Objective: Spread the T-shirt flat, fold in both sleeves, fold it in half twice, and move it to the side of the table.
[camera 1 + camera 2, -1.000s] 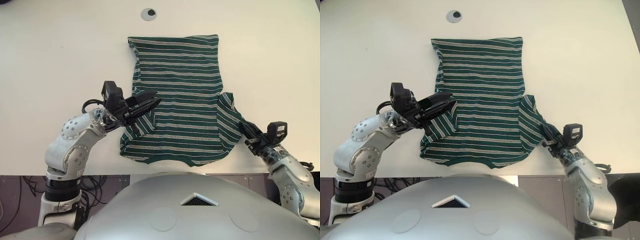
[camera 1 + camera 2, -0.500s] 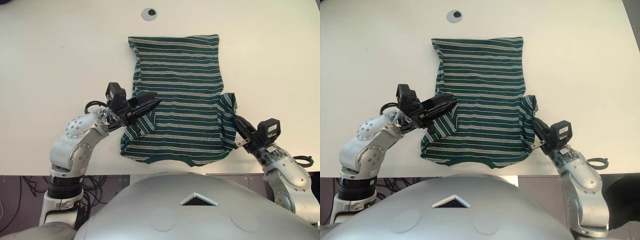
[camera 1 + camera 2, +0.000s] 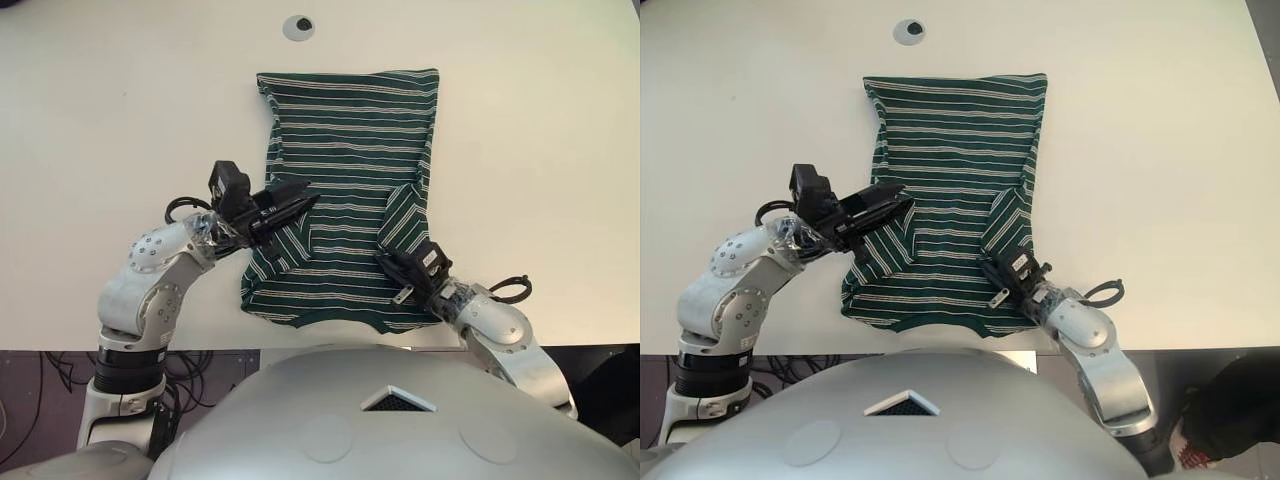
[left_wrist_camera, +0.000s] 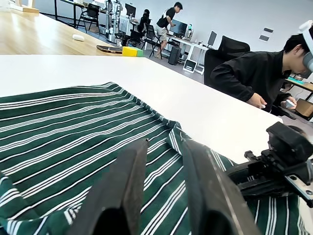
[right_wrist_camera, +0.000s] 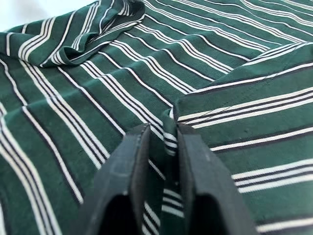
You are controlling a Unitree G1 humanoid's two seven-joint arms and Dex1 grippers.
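Left eye view showed the green striped T-shirt (image 3: 345, 170) lying spread in the middle of the white table (image 3: 120, 120), its straight hem toward the top of the frame and its collar toward the bottom edge. A small round disc (image 3: 298, 27) sat in the tabletop just above the hem. The right gripper (image 3: 388, 263), at lower centre-right, was loosening its grip on the edge of the right sleeve (image 3: 405, 215); in the right wrist view its fingers (image 5: 124, 166) had a fold of striped cloth between them. That grip seemed meant to carry the sleeve inward. The sleeve lay doubled over the body of the shirt, slanting up from the gripper, so this fold looked laid and was just being let go. The right forearm came in low from the lower right, wrist turned toward the shirt's middle. The left sleeve (image 3: 278, 245) lay tucked in along the left edge. The left gripper (image 3: 305, 197) was poised over that side, probably waiting clear of the cloth; its fingers (image 4: 122, 186) stood slightly parted with nothing between them. The left arm sat elbow-down at lower left, forearm pointing right toward the shirt.
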